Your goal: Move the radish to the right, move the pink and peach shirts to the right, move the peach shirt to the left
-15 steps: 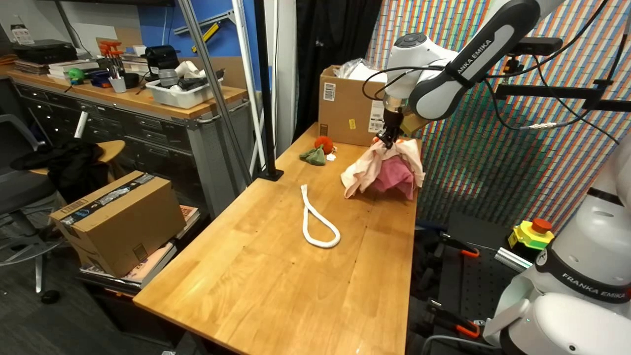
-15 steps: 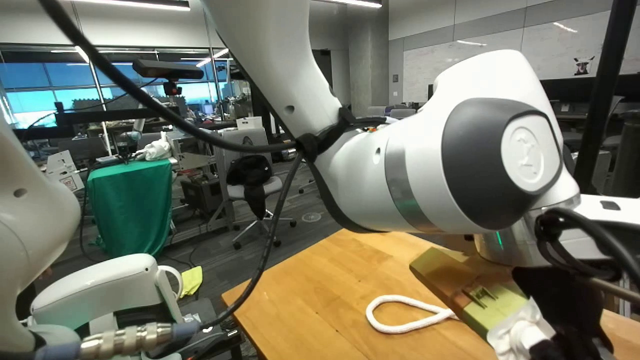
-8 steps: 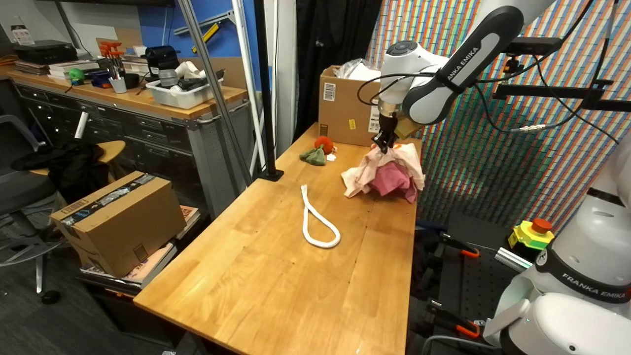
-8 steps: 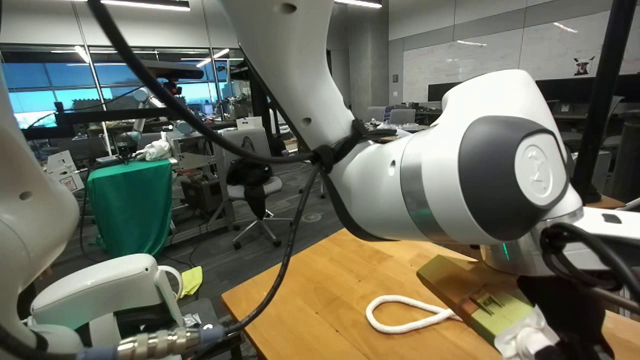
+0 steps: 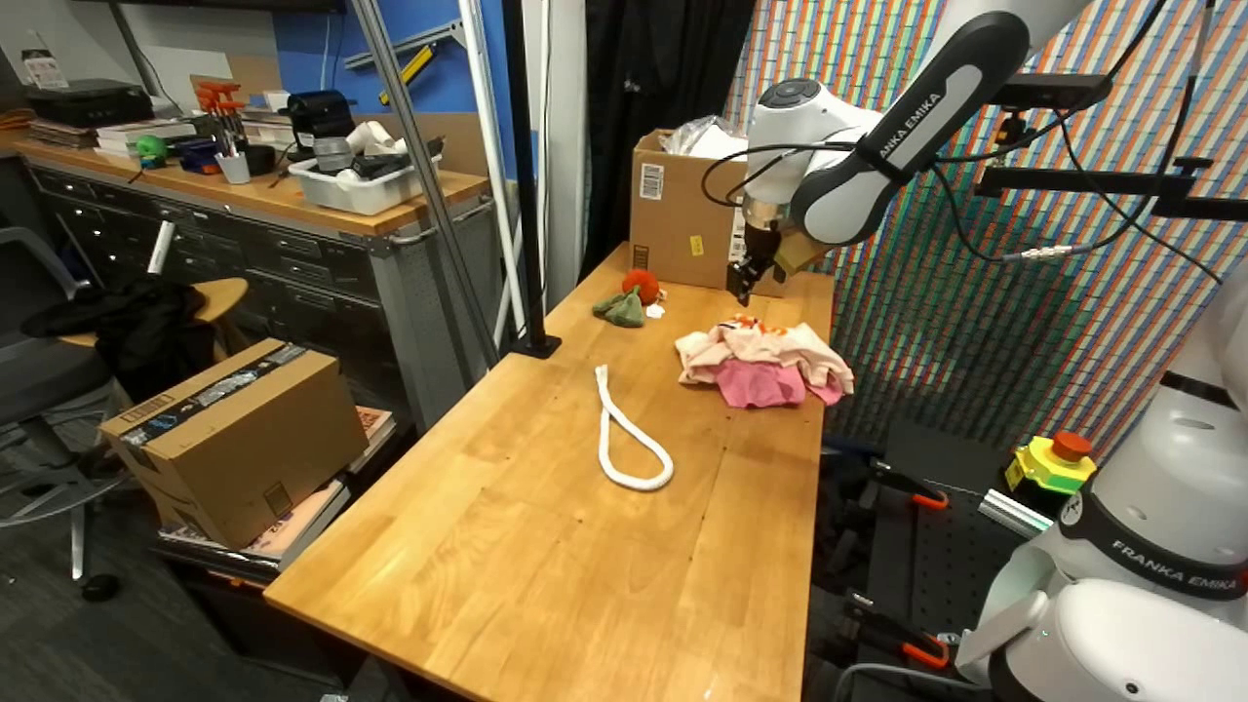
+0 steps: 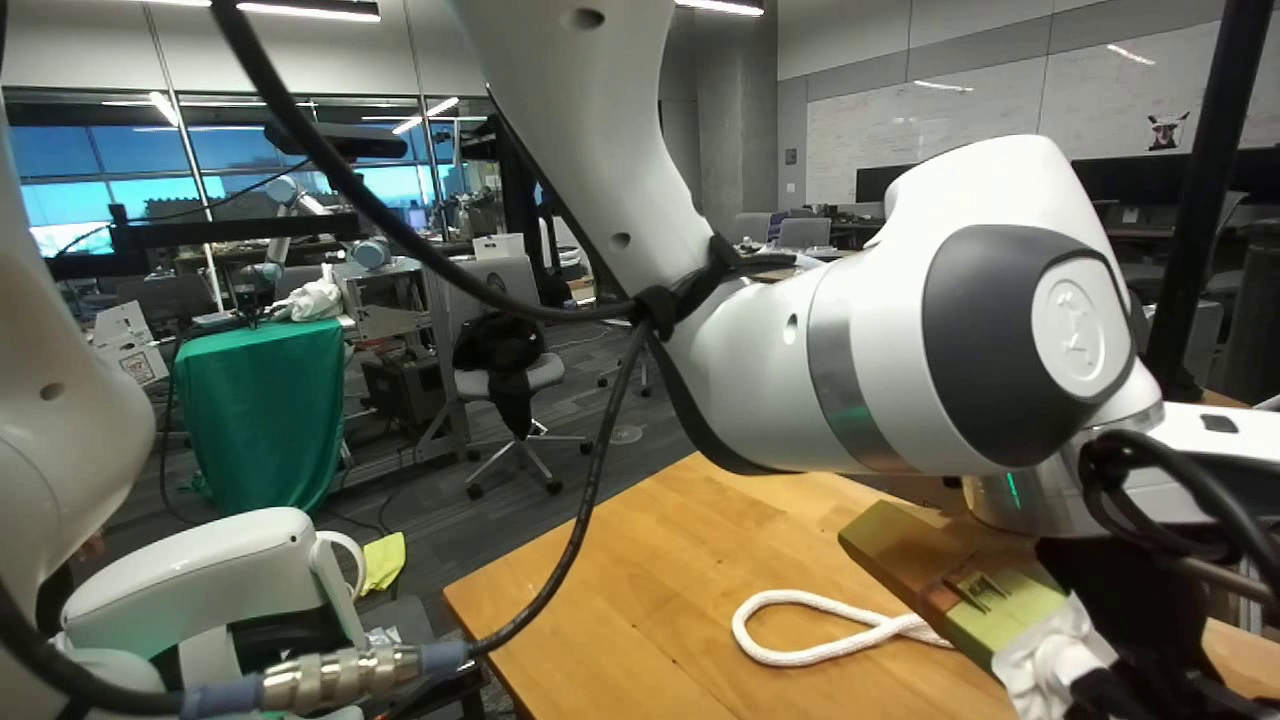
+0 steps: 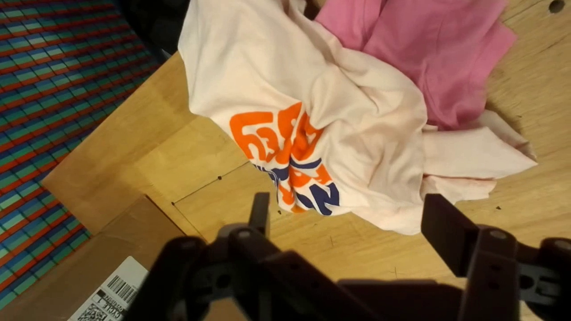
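End effector (image 7: pixel 344 216) is held above the desk (image 5: pixel 546 556), jaws apart, clear of the peach shirt (image 7: pixel 357 129), by which the pink shirt (image 7: pixel 437 58) is partly covered. Both garments are bunched at the desk's edge. Radish (image 5: pixel 634 293) is seen near the cardboard box (image 5: pixel 681 214), apart from them.

The gripper (image 7: pixel 348 218) projects from the lower edge of the wrist view, jaws parted wide. Beyond the fingertips (image 7: pixel 259 211) lies the peach shirt (image 7: pixel 370 102) — rumpled, with orange and navy lettering (image 7: pixel 303 147) on its lower-left part. The pink shirt (image 7: pixel 446 58) adjoins its upper-right edge. Both garments rest on the wooden tabletop (image 7: pixel 178 147). A cardboard box (image 7: pixel 129 232) with a barcode label (image 7: pixel 117 290) occupies the lower-left corner; a grid-patterned panel (image 7: pixel 53 80) — red, green and blue — borders the left side.
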